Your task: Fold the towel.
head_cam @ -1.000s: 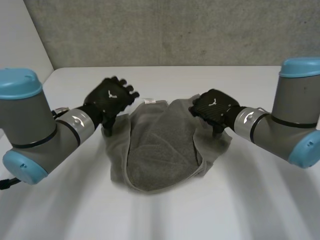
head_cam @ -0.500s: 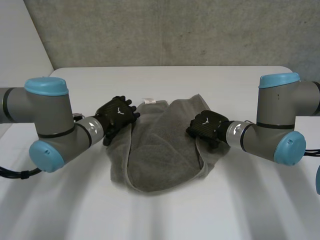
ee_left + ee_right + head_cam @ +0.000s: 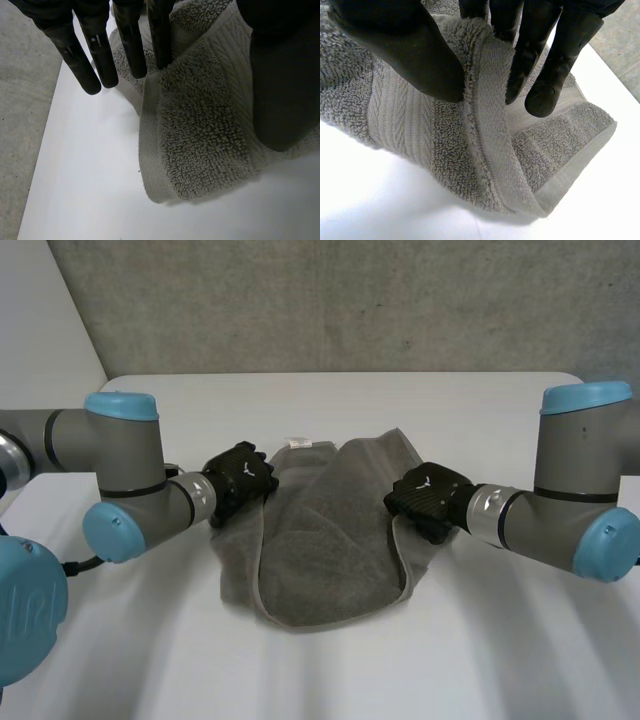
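Bright diffuse light, white table (image 3: 330,680) softly lit, faint shadow beneath the towel (image 3: 320,540) edge

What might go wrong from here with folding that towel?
1. The left hand has one finger at the hem of the towel and the outer two over bare table; closing there may catch little cloth, which could slip out.
2. The right hand pinches only a raised ridge of hem between thumb and fingers; a lift might pull it free.
3. The towel lies rumpled, its sides rolled inward, so the fold may come out crooked.
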Motion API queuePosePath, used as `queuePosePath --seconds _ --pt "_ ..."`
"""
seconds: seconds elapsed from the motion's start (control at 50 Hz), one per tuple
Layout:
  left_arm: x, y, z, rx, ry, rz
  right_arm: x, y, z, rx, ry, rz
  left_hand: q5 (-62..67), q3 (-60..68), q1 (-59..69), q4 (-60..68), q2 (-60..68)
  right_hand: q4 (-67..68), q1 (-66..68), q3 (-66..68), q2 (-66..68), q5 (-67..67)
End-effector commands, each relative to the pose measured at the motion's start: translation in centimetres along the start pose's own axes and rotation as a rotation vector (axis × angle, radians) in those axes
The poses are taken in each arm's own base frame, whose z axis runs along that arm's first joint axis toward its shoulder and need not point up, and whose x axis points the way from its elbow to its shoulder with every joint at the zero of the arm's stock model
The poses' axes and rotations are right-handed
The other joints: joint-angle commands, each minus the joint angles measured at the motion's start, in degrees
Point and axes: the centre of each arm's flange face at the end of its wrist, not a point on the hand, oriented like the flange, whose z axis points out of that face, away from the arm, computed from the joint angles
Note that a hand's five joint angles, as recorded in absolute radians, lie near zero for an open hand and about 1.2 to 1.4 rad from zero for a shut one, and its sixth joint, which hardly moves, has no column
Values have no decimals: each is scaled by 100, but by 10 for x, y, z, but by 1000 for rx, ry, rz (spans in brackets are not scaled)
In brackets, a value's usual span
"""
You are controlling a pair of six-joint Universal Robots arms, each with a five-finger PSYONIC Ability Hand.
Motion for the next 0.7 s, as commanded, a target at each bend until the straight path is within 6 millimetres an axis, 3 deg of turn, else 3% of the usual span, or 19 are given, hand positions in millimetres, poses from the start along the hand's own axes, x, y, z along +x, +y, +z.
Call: queuePosePath --seconds 0.02,0.04,0.08,0.1,0.12,0.26,0.42,0.46,0.48,0.52,0.58,0.62,0.64,0.66,0.68,0.7 --pt "-1 1 4 -6 5 4 3 9 -9 -10 22 14 49 1081 1078 1085 1129 329 442 410 506 367" --pt "-1 1 4 -6 5 4 3 9 -9 -10 22 14 57 1089 1086 1094 1137 329 442 410 506 367" --pt "-3 0 2 -16 8 5 5 11 -9 -10 36 14 2382 3414 3411 3419 3462 329 442 410 506 367" --pt "-3 0 2 -16 8 5 5 11 -9 -10 36 14 2395 3427 3425 3432 3475 329 442 410 506 367" --pt "-5 -2 0 -19 7 4 8 13 -10 -13 43 18 3694 4726 4723 4731 4774 329 442 410 506 367" --pt "-24 -18 -19 -3 -39 7 14 14 -13 -14 65 28 4058 5090 5088 5095 5138 329 442 410 506 367" --pt "-35 -29 -53 -8 -64 2 34 1 -37 17 142 109 4058 5090 5088 5095 5138 329 442 410 506 367" --pt "-42 -29 -68 -16 -93 -2 48 -11 -56 49 200 143 4058 5090 5088 5095 5138 329 442 410 506 367" --pt "-42 -29 -68 -16 -93 -2 48 -11 -56 49 201 143 4058 5090 5088 5095 5138 329 442 410 506 367" --pt "-46 -29 -76 -21 -114 -7 64 -27 -81 90 279 175 4058 5090 5088 5095 5138 329 442 410 506 367" --pt "-50 -29 -90 -28 -161 -36 70 -36 -95 113 316 188 4058 5090 5088 5095 5138 329 442 410 506 367" --pt "-65 -31 -110 -26 -249 -108 83 -53 -124 166 397 218 4058 5090 5088 5095 5138 329 442 410 506 367" --pt "-65 -31 -110 -25 -250 -108 83 -53 -124 166 398 219 4058 5090 5088 5095 5138 329 442 410 506 367" --pt "-74 -36 -124 -11 -297 -161 87 -62 -138 195 432 231 4058 5090 5088 5095 5138 329 442 410 506 367" --pt "-74 -36 -124 -10 -298 -162 90 -70 -153 220 465 239 4058 5090 5088 5095 5138 329 442 410 506 367" --pt "-82 -42 -138 15 -342 -227 90 -70 -153 221 465 239 4058 5090 5088 5095 5138 329 442 410 506 367"
